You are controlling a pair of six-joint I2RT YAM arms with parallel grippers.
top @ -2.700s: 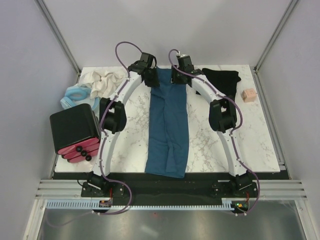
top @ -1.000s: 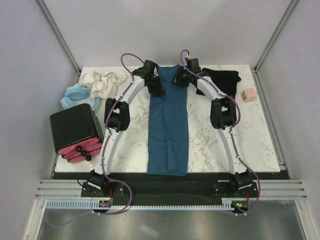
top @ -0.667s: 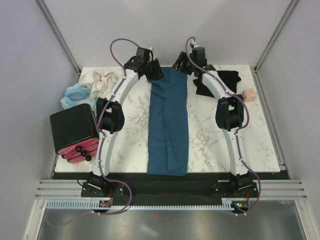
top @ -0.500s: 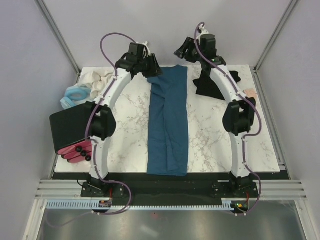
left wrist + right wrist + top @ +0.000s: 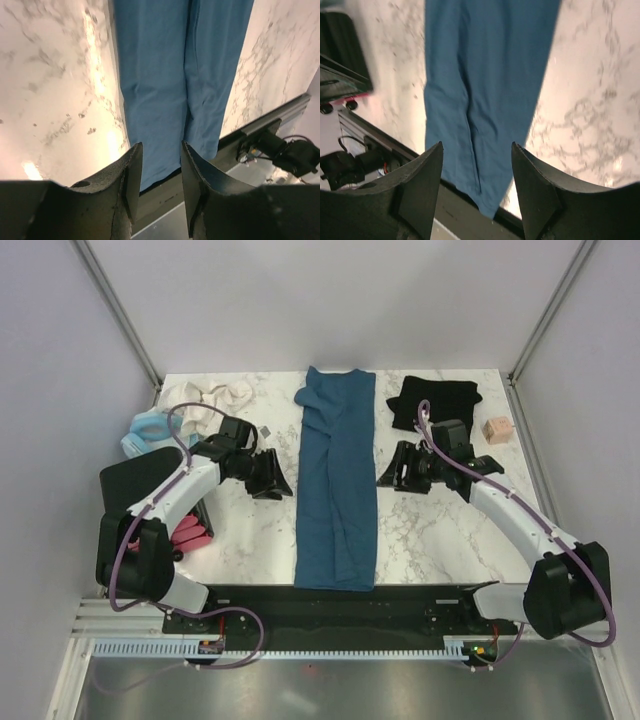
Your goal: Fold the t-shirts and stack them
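Note:
The dark teal-blue t-shirt (image 5: 337, 480) lies as a long narrow strip down the middle of the table, from the far edge to the near edge. The black t-shirt (image 5: 436, 401) lies folded at the far right. My left gripper (image 5: 274, 480) hovers just left of the teal strip, open, with nothing between its fingers. My right gripper (image 5: 390, 471) is on the strip's right side, open wider and empty. The left wrist view shows the teal t-shirt (image 5: 175, 65) beyond the left gripper (image 5: 159, 187). The right wrist view shows the same teal t-shirt (image 5: 485, 75) ahead of the right gripper (image 5: 477, 187).
A cream cloth (image 5: 213, 398) and a pale blue ring-shaped item (image 5: 148, 431) lie at the far left. A black box with a red underside (image 5: 150, 498) stands at the left edge, beside my left arm. A small pink cube (image 5: 495, 429) sits far right. The dark rail (image 5: 330, 602) runs along the near edge.
Both grippers have left the teal shirt's far end, pulled back toward the middle of the table and risen to either side of the strip. The right jaws have opened wider.

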